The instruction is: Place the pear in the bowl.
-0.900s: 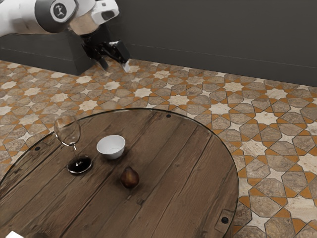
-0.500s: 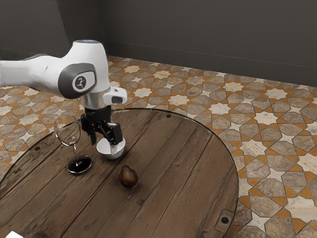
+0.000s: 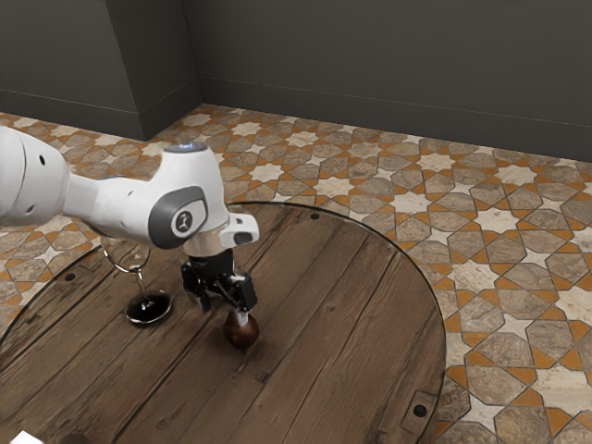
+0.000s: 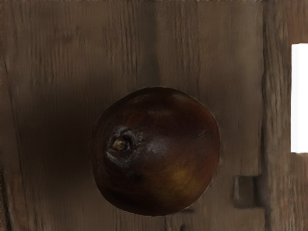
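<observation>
In the exterior view my gripper is low over the table with its fingers apart, open. One fingertip overlaps the top of the dark red-brown pear; whether they touch I cannot tell. From above, the wrist view has the pear on the wood, its stem end towards one side. The white bowl is hidden behind my hand in the exterior view.
A stemmed glass with a dark base stands beside my hand on the round wooden table. A white object is at the exterior view's lower left corner. A white straight-edged shape borders the wrist view.
My arm has swung in and lowered from high at the exterior view's upper left, past the bowl, to the pear. The bowl was visible earlier and is now covered by my hand.
</observation>
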Action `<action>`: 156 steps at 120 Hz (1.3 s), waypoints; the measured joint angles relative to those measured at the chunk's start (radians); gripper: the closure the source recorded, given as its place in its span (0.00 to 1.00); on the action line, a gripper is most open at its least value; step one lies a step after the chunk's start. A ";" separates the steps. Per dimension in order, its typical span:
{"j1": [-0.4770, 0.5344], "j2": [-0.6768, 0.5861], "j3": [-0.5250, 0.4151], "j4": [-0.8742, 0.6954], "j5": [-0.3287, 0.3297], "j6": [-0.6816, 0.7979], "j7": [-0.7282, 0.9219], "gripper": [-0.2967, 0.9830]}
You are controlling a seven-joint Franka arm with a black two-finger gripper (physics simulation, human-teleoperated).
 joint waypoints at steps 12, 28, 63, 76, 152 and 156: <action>-0.001 0.029 -0.005 0.001 -0.025 0.035 0.003 0.23; 0.000 0.056 -0.006 -0.005 -0.050 0.065 0.006 0.23; 0.015 0.113 -0.006 0.004 -0.072 0.100 0.015 0.23; 0.018 0.125 -0.018 0.025 -0.076 0.112 0.021 0.23; 0.024 0.129 -0.025 0.034 -0.104 0.125 0.033 0.52; 0.024 0.120 -0.024 0.036 -0.102 0.124 0.032 0.53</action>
